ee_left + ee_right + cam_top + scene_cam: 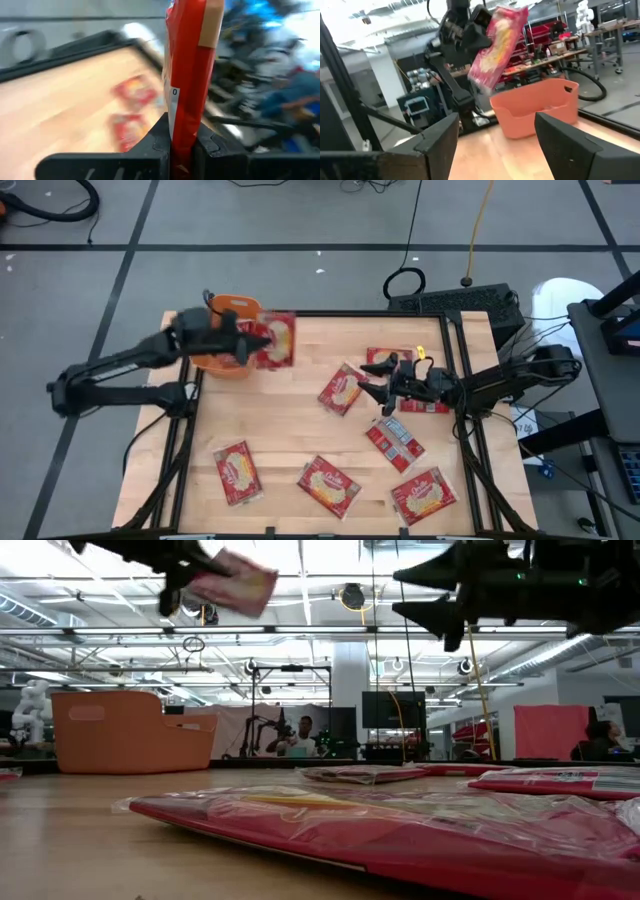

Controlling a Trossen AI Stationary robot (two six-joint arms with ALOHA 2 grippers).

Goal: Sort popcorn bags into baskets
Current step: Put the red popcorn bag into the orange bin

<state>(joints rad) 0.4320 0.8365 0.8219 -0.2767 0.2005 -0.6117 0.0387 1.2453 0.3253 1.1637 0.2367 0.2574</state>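
Popcorn bags (420,830) strew wooden table (290,420); ceiling lights blaze beyond.

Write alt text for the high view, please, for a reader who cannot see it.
The left gripper holds a popcorn bag beside the orange basket at the wooden table's far-left corner. The right gripper hovers open among seven more bags.

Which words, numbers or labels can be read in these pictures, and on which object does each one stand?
"0": a small digit on the white strip of the popcorn bag held in the left pincer, seen in the left wrist view.
The printing on the bags lying on the table, for example the bag near the middle, is too small to read.
The orange basket shows no text.
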